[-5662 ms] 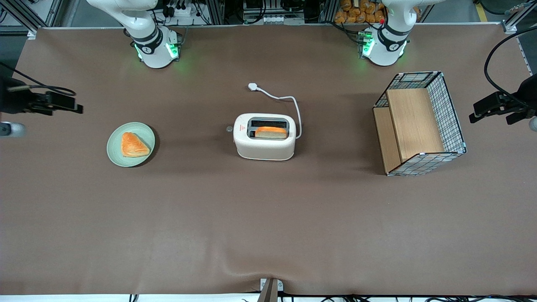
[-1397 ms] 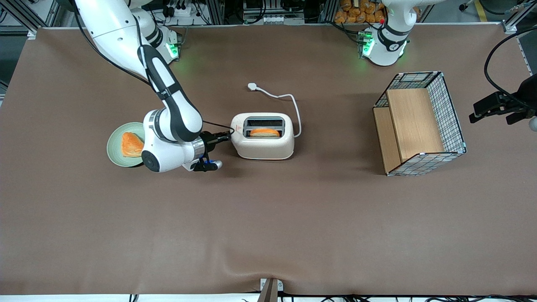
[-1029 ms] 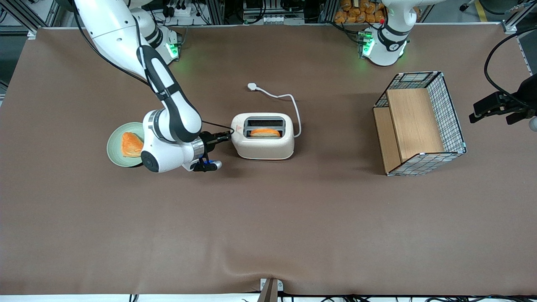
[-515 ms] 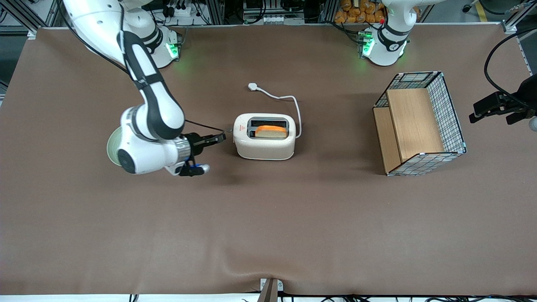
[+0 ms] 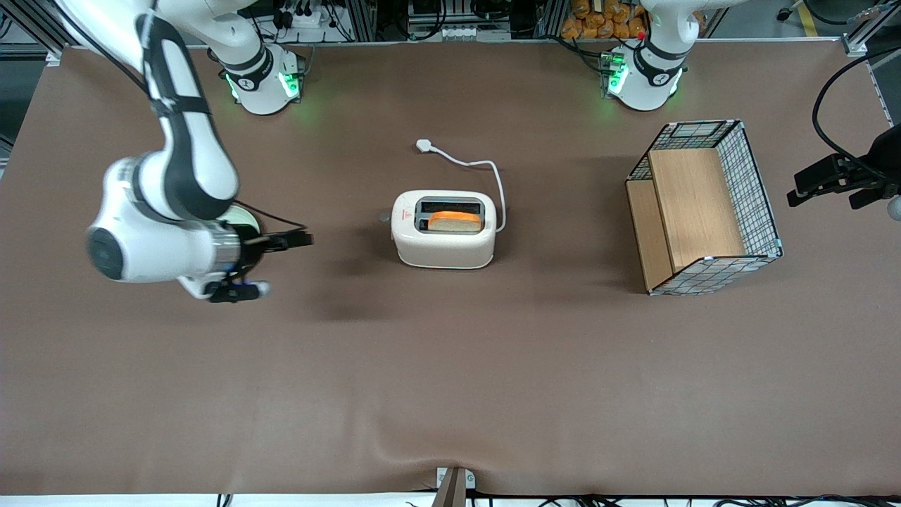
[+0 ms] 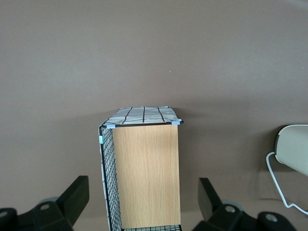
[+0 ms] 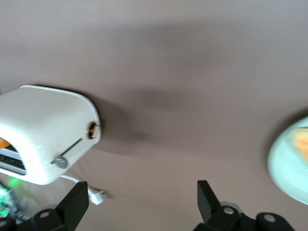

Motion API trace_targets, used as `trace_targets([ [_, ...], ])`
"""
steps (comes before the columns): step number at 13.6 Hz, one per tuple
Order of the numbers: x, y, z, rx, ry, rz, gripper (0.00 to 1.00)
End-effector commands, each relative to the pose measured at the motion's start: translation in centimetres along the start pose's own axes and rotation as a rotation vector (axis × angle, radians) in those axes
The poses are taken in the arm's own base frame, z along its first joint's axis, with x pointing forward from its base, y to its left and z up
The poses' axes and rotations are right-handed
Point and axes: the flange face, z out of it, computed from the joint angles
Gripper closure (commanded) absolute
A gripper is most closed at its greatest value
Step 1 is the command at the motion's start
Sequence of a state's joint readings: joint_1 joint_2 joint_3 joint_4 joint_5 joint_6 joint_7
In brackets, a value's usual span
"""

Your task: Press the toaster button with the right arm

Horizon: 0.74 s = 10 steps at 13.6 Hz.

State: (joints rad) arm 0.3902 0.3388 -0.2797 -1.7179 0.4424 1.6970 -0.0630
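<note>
The toaster (image 5: 444, 229) stands upright on the counter (image 5: 450, 366), well apart from the gripper (image 5: 299, 240), its long axis running lengthwise from the working arm's end toward the parked arm's, narrow button end facing the gripper. It is cream-white with rounded corners, a red mark on top, a slice of bread (image 5: 455, 221) raised in the slot nearer the front camera, and the toaster button (image 7: 60, 162) small, round and grey on that narrow end. The gripper of the right arm (image 5: 169, 204) hangs above the counter, released, fingers spread and holding nothing.
</note>
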Motion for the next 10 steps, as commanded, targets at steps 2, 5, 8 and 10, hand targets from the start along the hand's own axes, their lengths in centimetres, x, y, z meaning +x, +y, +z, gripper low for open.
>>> trace_targets([
  [2, -3.5, 3.6, -6.9, -0.104, 0.097, 0.023, 0.0],
  [5, -6.5, 7.8, -12.8, -0.145, 0.19, 0.062, 0.0],
  [8, -9.6, 9.8, -15.9, -0.163, 0.201, 0.042, 0.0],
  [10, -11.2, 9.8, -16.9, -0.154, 0.193, 0.044, 0.0],
])
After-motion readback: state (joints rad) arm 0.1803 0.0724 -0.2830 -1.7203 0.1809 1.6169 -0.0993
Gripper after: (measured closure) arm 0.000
